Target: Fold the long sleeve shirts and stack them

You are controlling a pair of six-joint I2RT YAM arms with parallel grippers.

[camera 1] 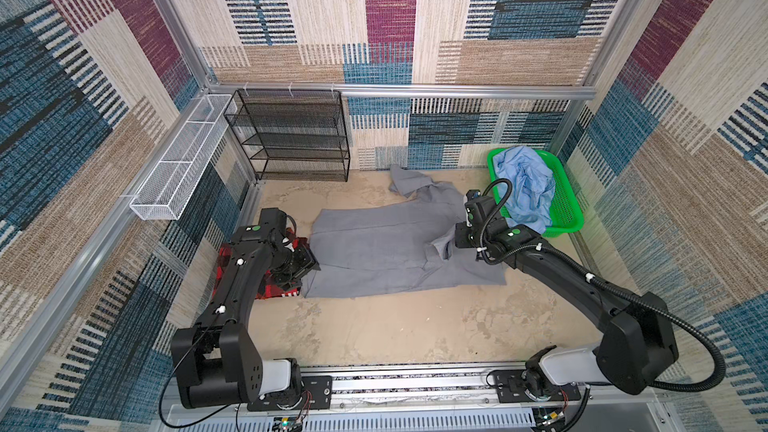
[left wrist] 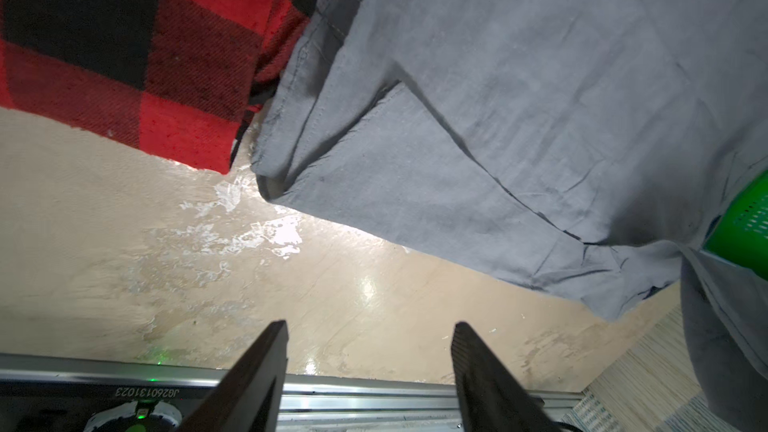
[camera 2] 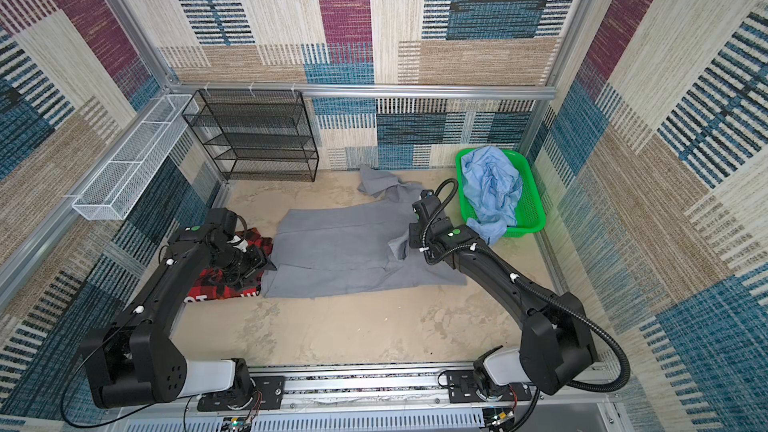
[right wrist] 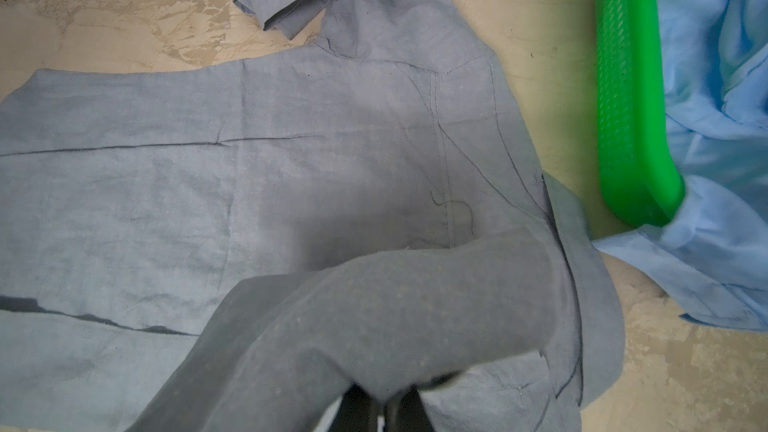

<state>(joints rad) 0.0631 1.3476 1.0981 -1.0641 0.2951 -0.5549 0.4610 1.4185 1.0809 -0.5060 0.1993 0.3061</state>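
A plain grey shirt (camera 1: 374, 251) (camera 2: 340, 243) lies spread across the middle of the table, one sleeve bunched at the back. My right gripper (camera 1: 453, 238) (right wrist: 384, 400) is shut on a fold of this grey shirt (right wrist: 208, 160) near its right end and holds it lifted off the rest. The red-and-black plaid shirt (camera 1: 270, 288) (left wrist: 124, 56) lies folded at the left, partly under my left arm. Beside the grey shirt's (left wrist: 540, 97) left edge, my left gripper (camera 1: 311, 265) (left wrist: 370, 328) is open with nothing between its fingers. A crumpled light blue shirt (camera 1: 528, 184) (right wrist: 715, 118) fills the basket.
The green mesh basket (camera 1: 567, 201) (right wrist: 627, 97) stands at the back right, with the blue shirt spilling over its front corner. A black mesh shelf (camera 1: 291, 135) stands at the back left, next to a white wire basket (camera 1: 183, 160) on the left wall. A metal rail (camera 1: 395, 384) runs along the front edge.
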